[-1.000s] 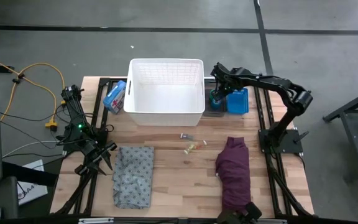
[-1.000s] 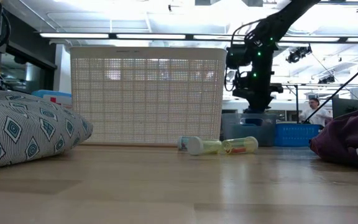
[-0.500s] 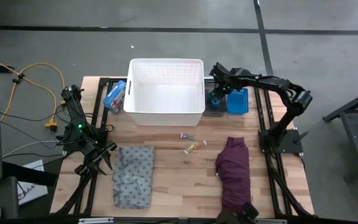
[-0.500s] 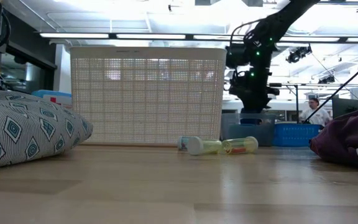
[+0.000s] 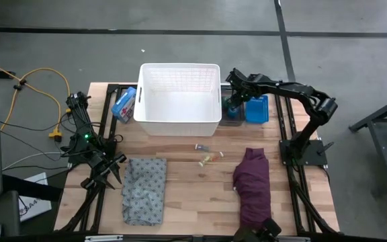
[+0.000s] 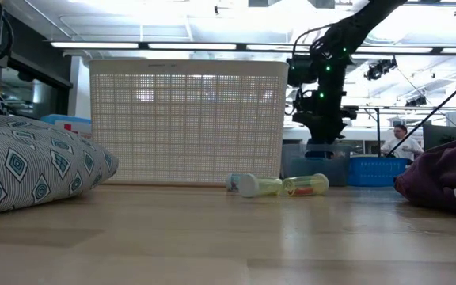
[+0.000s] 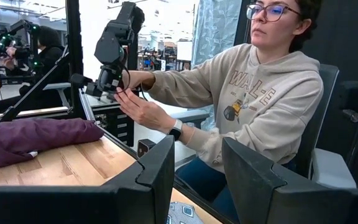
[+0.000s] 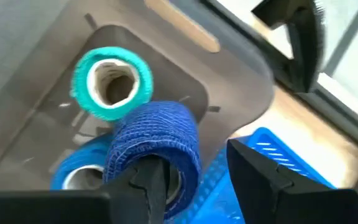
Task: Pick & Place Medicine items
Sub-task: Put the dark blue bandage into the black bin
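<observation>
A grey concrete floor [image 5: 355, 40] surrounds the wooden table [image 5: 180, 181], with bright ceiling strip lights [image 6: 172, 45] overhead.

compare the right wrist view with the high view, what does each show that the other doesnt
Only the right wrist view: inside the grey tray, a green bandage roll and two blue rolls, one around a finger of the open right gripper, the other lying beside it.

Only the high view: the white basket, the grey patterned cloth, the purple cloth, small items mid-table, and the left gripper waiting at the table's left edge.

Both: the right gripper at the tray, and the blue bin next to it.
</observation>
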You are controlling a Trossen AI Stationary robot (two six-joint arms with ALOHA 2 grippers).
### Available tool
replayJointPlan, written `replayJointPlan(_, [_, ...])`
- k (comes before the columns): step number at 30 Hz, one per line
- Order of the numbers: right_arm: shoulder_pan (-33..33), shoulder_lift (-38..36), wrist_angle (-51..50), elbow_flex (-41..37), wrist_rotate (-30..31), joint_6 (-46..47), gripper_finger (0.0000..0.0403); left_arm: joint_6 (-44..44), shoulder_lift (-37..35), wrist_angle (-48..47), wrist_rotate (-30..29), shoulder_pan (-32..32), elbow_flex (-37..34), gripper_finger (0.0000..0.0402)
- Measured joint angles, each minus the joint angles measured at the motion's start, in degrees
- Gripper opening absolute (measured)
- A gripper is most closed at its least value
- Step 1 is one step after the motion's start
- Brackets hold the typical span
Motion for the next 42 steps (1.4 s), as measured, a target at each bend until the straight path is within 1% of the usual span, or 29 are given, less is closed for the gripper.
replayJointPlan(5, [0.0,0.0,2.0,0.0,2.9,-1.5,0.0151,0.0,0.0,0.0,0.0,0.0,0.0,0.0127])
replayJointPlan(9, [-0.1,0.0,4.0,0.0,3.8,-1.8,0.0151,0.0,0.0,0.0,0.0,0.0,0.0,0.0127])
replayJointPlan(16, [-0.2,-0.1,5.0,0.0,3.8,-2.5,0.0151,0.0,0.0,0.0,0.0,0.0,0.0,0.0127])
replayJointPlan(24, [0.8,-0.1,-0.1,0.0,3.3,-1.5,0.0151,0.0,0.0,0.0,0.0,0.0,0.0,0.0127])
replayJointPlan(30, [1.1,-0.1,-0.2,0.0,2.9,-1.4,0.0151,0.0,0.0,0.0,0.0,0.0,0.0,0.0127])
replayJointPlan(34, [1.1,-0.1,-1.0,0.0,1.4,-1.2,0.0151,0.0,0.0,0.0,0.0,0.0,0.0,0.0127])
replayJointPlan(42, [0.6,-1.3,-0.1,0.0,1.3,-1.3,0.0151,0.0,0.0,0.0,0.0,0.0,0.0,0.0127])
